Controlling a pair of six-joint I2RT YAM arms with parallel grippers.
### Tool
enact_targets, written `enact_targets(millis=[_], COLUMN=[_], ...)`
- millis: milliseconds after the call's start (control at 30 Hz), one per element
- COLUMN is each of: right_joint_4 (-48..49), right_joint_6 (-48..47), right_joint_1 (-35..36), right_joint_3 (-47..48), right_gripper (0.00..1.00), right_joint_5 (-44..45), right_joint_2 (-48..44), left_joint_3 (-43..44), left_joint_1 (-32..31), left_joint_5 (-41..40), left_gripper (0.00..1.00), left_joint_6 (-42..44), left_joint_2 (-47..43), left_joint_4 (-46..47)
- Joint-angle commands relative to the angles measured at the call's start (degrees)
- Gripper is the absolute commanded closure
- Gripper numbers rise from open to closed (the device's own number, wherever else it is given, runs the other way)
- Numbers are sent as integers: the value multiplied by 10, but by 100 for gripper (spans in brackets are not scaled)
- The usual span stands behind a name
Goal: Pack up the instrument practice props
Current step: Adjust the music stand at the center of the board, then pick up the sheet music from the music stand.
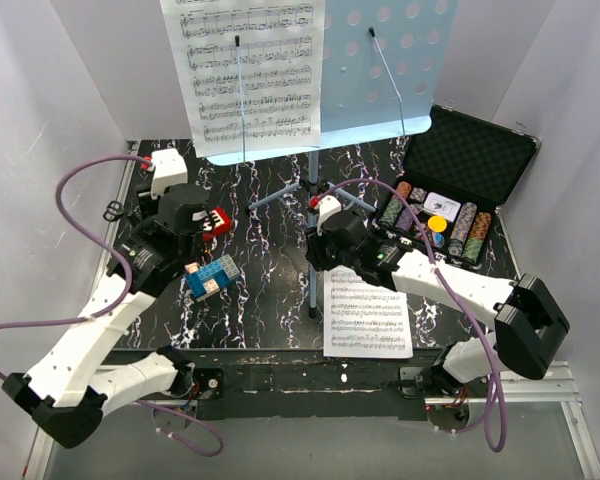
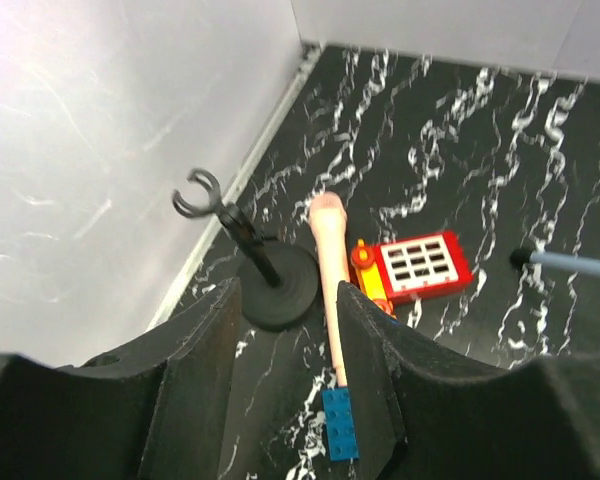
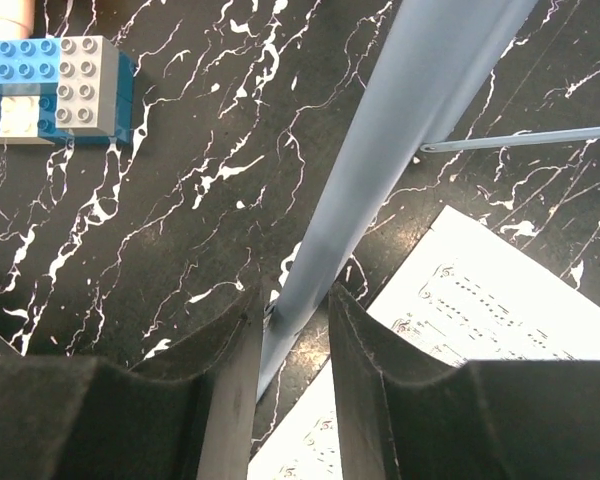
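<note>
Black marbled surface (image 1: 270,300), white walls all round, and the packing is barely getting going. The left tool (image 2: 288,300) is hovering about half open and gripping nothing. The microphone (image 2: 328,250) is lying flat in the gap, hugging the inner face of one finger and ending at a blue brick (image 2: 340,425). Just beyond, the black round-base stand (image 2: 280,285) is sitting upright with its clip empty, a red toy (image 2: 420,265) beside it. The right tool (image 3: 295,300) is straddling the post of the light-blue music stand (image 3: 420,120) low down, fingers close on both sides; whether they are pinching it, I cannot tell. By my reckoning, nothing is packed yet. The music stand is standing unfolded, a printed page (image 1: 245,70) is resting on its desk, a second page (image 1: 368,312) is lying on the surface, and the only case (image 1: 470,160) in sight is holding poker chips. The left wrist view is giving us the microphone off its clip, which the top view is hiding under the arm. Only the top view is showing the desk page and the case.
</note>
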Motion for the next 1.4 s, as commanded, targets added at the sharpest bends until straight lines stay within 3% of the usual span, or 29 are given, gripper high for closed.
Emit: enact_targets(millis=[0,267,567,733,800,1033,1133,1233,1367], right_joint_4=[-57,-50,-53,-61,-65,-85,-102,-129,-155], right_joint_6=[-27,-35,-27,-14,-9,4,2,0,-3], right_joint_1=[-9,-9,-9,-8,-7,-1,1,2,2], right_joint_3=[-5,-29,-43,-52,-54,-53,-41,-23,-8], right_gripper=[61,60,59,59,58,58,58,58,58], right_joint_5=[40,28,8,-6,-13,-43,-51,-56,-58], right_joint_2=[-27,-47,-94,-136,-154,-218,-236,-258,-291], left_joint_3=[-37,-63,-4,-14,-40,-127,-188,-250,-292], left_joint_1=[50,132,269,372,414,458,479,499,506], left_joint_5=[98,173,318,466,521,670,777,832,882], left_gripper=[58,56,53,31,25,20,21,24,23], left_joint_6=[-80,-140,-227,-319,-360,-445,-517,-608,-647], left_joint_2=[2,15,117,156,154,125,123,125,114], left_joint_4=[-14,30,81,136,184,306,434,564,647])
